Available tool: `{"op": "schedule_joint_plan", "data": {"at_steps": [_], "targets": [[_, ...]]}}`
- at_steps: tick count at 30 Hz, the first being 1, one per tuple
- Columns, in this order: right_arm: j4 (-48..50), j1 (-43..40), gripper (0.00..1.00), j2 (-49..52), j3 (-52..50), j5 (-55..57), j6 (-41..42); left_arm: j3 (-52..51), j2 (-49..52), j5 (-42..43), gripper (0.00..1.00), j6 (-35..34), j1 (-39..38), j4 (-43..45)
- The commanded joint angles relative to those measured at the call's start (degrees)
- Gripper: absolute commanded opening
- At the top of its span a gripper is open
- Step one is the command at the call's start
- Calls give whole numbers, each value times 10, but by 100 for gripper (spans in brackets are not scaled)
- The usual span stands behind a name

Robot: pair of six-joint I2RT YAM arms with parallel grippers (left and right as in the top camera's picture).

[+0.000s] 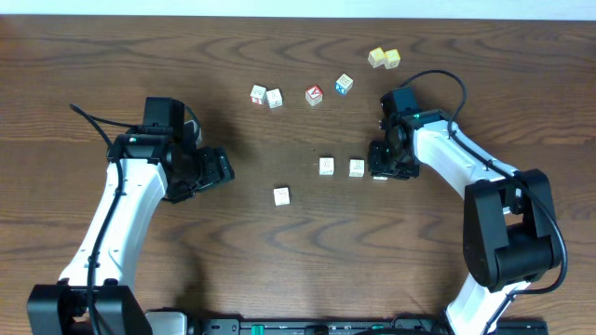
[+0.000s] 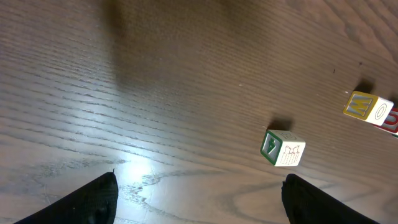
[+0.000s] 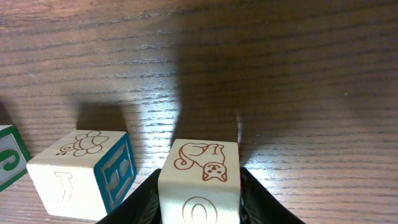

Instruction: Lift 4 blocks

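Three pale cream blocks lie loose on the table: one (image 1: 281, 195) in front of the middle, two (image 1: 326, 166) (image 1: 357, 167) side by side. A further block (image 3: 200, 168), with a brown cat drawing on top, sits between my right gripper's (image 3: 200, 190) fingers, which press both its sides. From overhead the right gripper (image 1: 381, 166) hides it almost wholly, just right of the pair. Its neighbour (image 3: 81, 174) shows a blue-lettered face. My left gripper (image 1: 220, 168) stands open and empty left of the blocks; a green-faced block (image 2: 283, 148) lies ahead of its fingers (image 2: 93, 199).
Along the back lie two whitish cubes (image 1: 258, 94) (image 1: 274, 98), a red-faced cube (image 1: 314, 95), a blue-faced cube (image 1: 344, 85) and two yellowish cubes (image 1: 384, 58). A cube with a yellow letter face (image 2: 368, 107) shows at the right edge of the left wrist view.
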Motion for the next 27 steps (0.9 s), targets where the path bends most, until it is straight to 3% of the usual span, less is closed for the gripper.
{"op": "schedule_joint_plan", "data": {"at_steps": [1,6,9,17,20,27], "targets": [[1,2,35,2,0,-1,1,-7,4,1,84,3,2,-2],[1,2,37,2,0,-1,-4,-7,4,1,84,3,2,-2],[1,2,48,2,1,-1,-9,-7,4,1,84,3,2,-2],[-33,1,55,2,35,0,-26,-7,4,1,85,3,2,-2],[-65,-1,57,2,67,2,-38,-7,4,1,85,4,2,-2],[-225,-7,72,2,199,-12,-64,-7,4,1,85,4,2,-2]]}}
